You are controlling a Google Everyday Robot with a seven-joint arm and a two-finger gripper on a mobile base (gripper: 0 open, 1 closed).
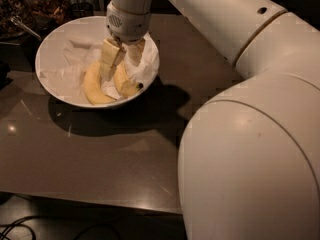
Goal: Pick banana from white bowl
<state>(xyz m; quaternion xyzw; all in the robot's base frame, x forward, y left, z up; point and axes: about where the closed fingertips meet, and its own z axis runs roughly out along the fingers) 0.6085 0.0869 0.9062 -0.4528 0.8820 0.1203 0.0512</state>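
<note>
The white bowl (46, 43) stands at the back left of the dark table, lined with crumpled white paper. Two yellow bananas lie in its near right part. The banana (127, 84), slimmer with a small dark tip, lies on the right. A thicker, more curved banana (93, 87) lies to its left. My gripper (122, 58) reaches down into the bowl. Its fingers are open, one on each side of the slimmer banana's upper end. That end is hidden behind the left finger (110, 59).
My large white arm (250, 134) fills the right half of the view and hides the table there. Dark clutter and a metal utensil (23, 27) sit behind the bowl at the back left. The table's front edge (100, 200) runs along the bottom, with cables on the floor below.
</note>
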